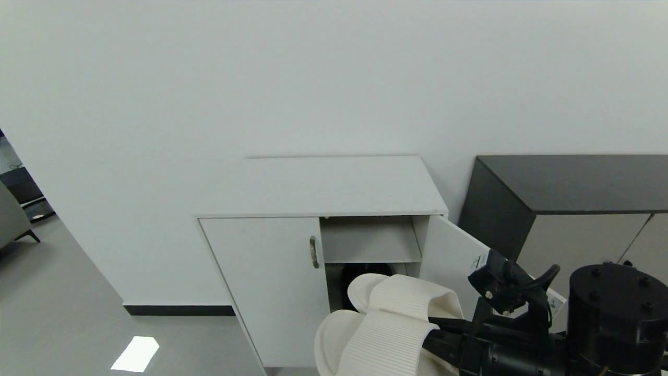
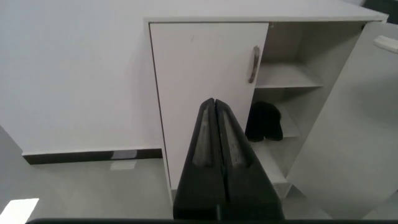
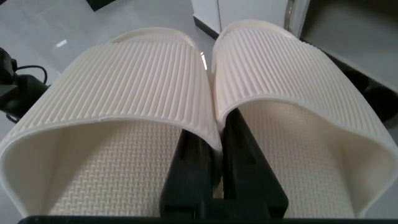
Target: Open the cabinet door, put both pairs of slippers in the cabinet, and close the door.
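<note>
The white cabinet [image 1: 334, 185] stands against the wall [image 1: 334, 78], with its right door [image 1: 449, 256] swung open. The cream slippers [image 1: 386, 318] are outside, in front of the opening, and the right hand [image 3: 219, 149] pinches their inner edges together. The black slippers [image 2: 264, 121] lie inside on a shelf [image 2: 293, 135]. The left hand [image 2: 214, 107] is pressed together and empty, before the left door [image 1: 266, 282].

Black slippers [image 1: 360, 271] partly behind cream slippers [image 1: 389, 313]

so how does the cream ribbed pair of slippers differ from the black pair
The cream ribbed pair of slippers is pale, the black pair dark. The cream pair is outside the white cabinet, clamped in the right pincer; the black pair sits on a shelf inside. Both are pairs, side by side.
</note>
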